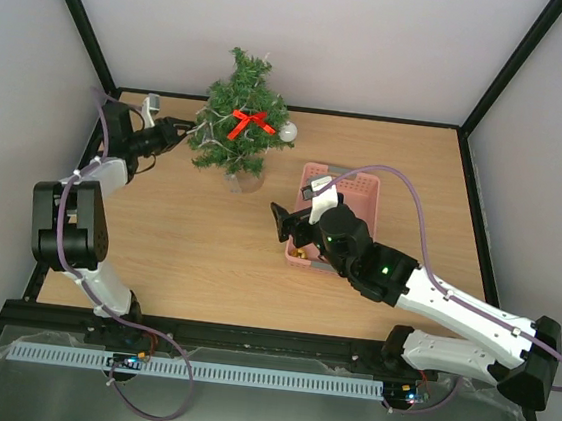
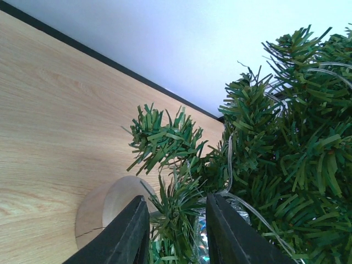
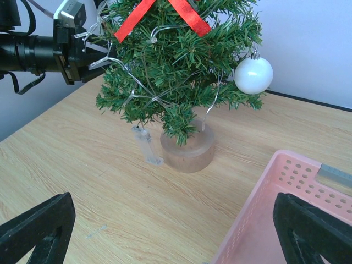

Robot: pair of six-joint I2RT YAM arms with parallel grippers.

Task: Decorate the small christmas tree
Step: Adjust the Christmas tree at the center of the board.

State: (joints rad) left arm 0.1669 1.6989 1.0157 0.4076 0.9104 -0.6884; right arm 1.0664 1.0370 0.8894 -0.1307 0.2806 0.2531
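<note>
The small christmas tree [image 1: 242,126] [image 3: 176,66] stands on a round wooden base [image 3: 187,149] at the back of the table. It carries a red bow [image 1: 252,122], a white bauble [image 3: 253,75] and a clear light string. My left gripper [image 1: 181,136] [image 2: 176,231] reaches into the tree's lower left side. Its jaws are narrowed around a branch tuft [image 2: 173,212], with something shiny and silver [image 2: 202,242] against the right finger. My right gripper [image 1: 298,217] [image 3: 173,212] hangs open and empty above the pink basket's left edge, facing the tree.
The pink plastic basket [image 1: 356,184] [image 3: 275,220] sits right of the tree, with a small yellow item [image 1: 301,255] at its near end. A clear battery box [image 3: 147,146] leans by the tree base. Black frame posts and grey walls close in the table.
</note>
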